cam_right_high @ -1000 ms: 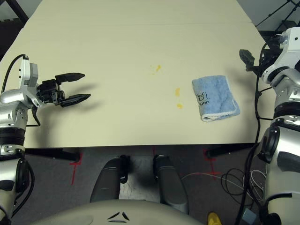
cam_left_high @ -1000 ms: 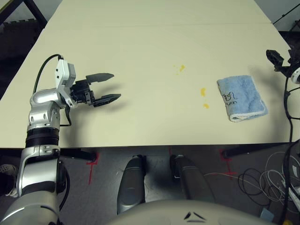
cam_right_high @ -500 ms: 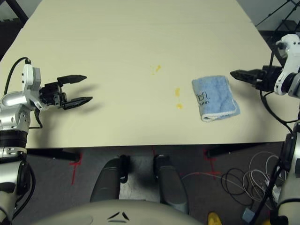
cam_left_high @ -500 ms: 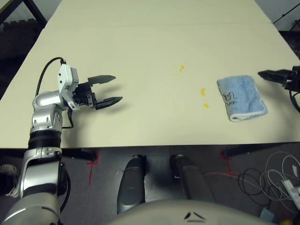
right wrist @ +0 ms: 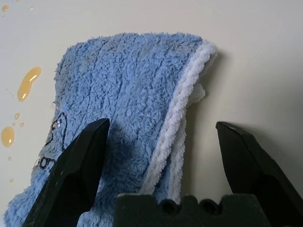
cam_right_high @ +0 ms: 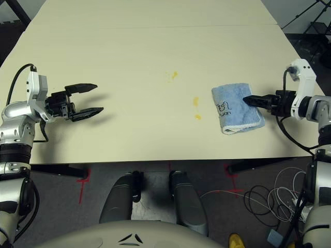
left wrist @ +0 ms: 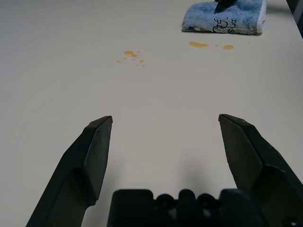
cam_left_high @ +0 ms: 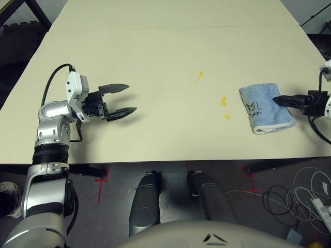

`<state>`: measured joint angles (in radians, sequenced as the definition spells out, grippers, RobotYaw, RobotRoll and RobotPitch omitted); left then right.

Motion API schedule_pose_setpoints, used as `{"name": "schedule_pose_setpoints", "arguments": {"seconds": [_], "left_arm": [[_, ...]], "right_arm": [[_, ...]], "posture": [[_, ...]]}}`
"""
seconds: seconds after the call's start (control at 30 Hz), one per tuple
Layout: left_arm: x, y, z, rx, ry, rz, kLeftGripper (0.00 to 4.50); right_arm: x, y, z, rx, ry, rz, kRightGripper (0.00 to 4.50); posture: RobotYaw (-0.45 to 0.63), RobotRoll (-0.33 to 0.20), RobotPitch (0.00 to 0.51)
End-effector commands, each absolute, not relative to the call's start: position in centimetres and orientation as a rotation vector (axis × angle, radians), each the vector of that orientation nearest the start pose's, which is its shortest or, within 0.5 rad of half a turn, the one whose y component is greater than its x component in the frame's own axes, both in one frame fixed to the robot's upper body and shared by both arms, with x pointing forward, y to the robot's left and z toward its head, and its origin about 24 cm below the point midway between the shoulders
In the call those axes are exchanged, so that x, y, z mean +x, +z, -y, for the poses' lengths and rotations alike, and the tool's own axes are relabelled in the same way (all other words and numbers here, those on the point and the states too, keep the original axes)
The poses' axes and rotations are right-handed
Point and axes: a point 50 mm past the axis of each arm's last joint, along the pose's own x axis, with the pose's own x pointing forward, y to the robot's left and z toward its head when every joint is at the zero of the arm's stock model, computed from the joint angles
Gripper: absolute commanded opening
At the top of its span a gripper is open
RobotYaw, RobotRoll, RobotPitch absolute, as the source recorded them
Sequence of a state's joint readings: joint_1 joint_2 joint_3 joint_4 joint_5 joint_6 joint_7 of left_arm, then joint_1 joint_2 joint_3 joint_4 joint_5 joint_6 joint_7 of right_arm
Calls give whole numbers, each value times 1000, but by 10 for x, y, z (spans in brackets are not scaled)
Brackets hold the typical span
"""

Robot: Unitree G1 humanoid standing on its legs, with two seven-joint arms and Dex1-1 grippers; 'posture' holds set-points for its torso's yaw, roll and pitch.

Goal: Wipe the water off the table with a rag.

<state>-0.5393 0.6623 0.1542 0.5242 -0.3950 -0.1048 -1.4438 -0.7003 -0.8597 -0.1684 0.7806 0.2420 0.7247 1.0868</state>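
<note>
1. The rag (cam_right_high: 236, 108) is lying flat on the table (cam_right_high: 145, 46), at the robot's right and toward the near edge; it is folded, blue side up, with the white edge running along its near side and dark scribble on the side facing the spill
2. The water (cam_right_high: 196, 101) is sitting as yellow-orange spots just left of the rag: one elongated drop, a smaller one (cam_right_high: 198, 117) nearer the front edge, and a scatter of specks (cam_right_high: 174, 75) farther back and to the left
3. The right gripper (cam_right_high: 253, 101) is reaching in from the right edge, tips over the rag's right part; the right wrist view is showing its fingers (right wrist: 75, 163) spread wide, one over the blue cloth and the other beyond the white edge, over bare table
4. It is gripping nothing; I cannot tell whether the tips are touching the cloth
5. The left gripper (cam_right_high: 92, 98) is hanging over bare table at the far left, well apart from rag and spill, pointing toward them
6. Its jaws are standing wide open and holding nothing, as the left wrist view is showing
7. A thin seam is crossing the table far behind all this
</note>
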Motion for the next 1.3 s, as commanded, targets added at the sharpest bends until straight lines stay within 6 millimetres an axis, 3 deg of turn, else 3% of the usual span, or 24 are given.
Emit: {"name": "schedule_pose_setpoints", "arguments": {"seconds": [0.03, 0.27, 0.5, 0.63, 0.93, 0.97, 1.3], "left_arm": [[303, 151, -260, 309, -1168, 82, 4500], [304, 153, -260, 308, -1163, 83, 4500], [304, 153, -261, 309, -1160, 79, 4500], [304, 153, -261, 309, -1157, 78, 4500], [305, 152, -261, 309, -1154, 80, 4500], [305, 152, -261, 310, -1154, 79, 4500], [304, 148, -263, 317, -1155, 64, 4500]], "right_arm": [[310, 123, 333, 186, 462, -631, 4491], [321, 111, 313, 191, 500, -641, 4491], [322, 106, 308, 176, 504, -658, 4491], [320, 103, 312, 131, 482, -676, 3602], [321, 116, 320, 120, 466, -614, 203], [322, 119, 320, 128, 468, -595, 30], [330, 174, 313, 254, 513, -410, 30]], "posture": [[150, 0, 212], [154, 0, 215], [156, 0, 217], [156, 0, 217], [151, 0, 219], [151, 0, 219], [145, 0, 220]]}}
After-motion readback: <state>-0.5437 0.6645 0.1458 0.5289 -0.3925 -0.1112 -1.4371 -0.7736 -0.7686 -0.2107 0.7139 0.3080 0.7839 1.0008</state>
